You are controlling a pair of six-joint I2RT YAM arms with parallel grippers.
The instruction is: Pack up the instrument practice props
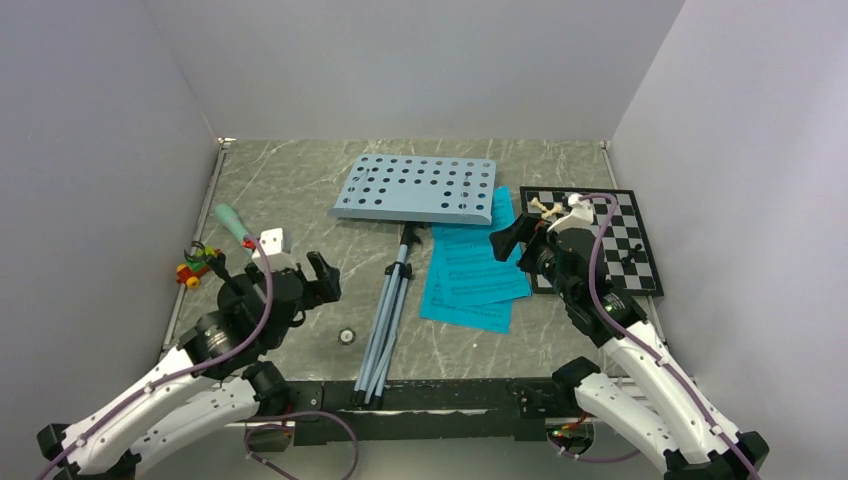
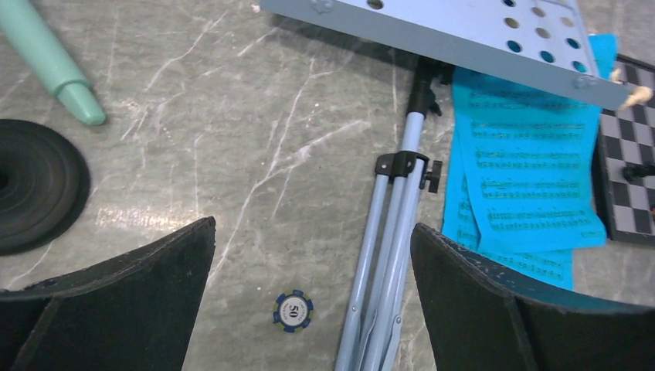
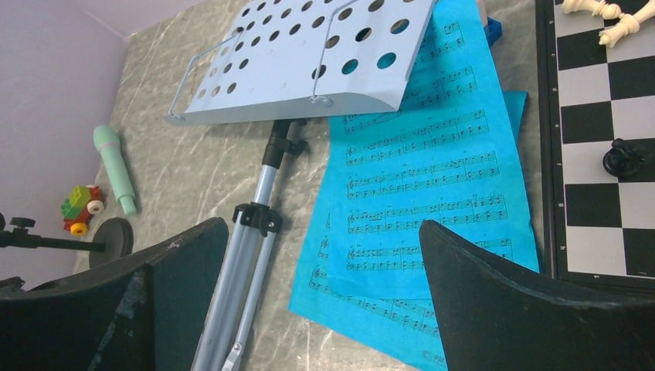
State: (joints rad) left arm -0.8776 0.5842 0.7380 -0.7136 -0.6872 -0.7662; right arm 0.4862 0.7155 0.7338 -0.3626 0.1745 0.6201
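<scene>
The pale-blue music stand lies flat, its perforated tray (image 1: 415,188) at the back and its folded legs (image 1: 385,320) pointing toward me. Turquoise music sheets (image 1: 475,280) lie right of the legs, partly under the tray. The mint-green microphone (image 1: 235,222) lies at the left, next to the black round stand base (image 2: 31,185). My left gripper (image 1: 292,275) is open and empty above the table, left of the legs (image 2: 386,255). My right gripper (image 1: 530,240) is open and empty above the sheets (image 3: 425,185).
A black-and-white chessboard (image 1: 600,240) with pieces lies at the right, touching the sheets. A small poker chip (image 1: 347,336) lies left of the stand legs. A toy car (image 1: 195,265) sits at the left. Walls enclose the table.
</scene>
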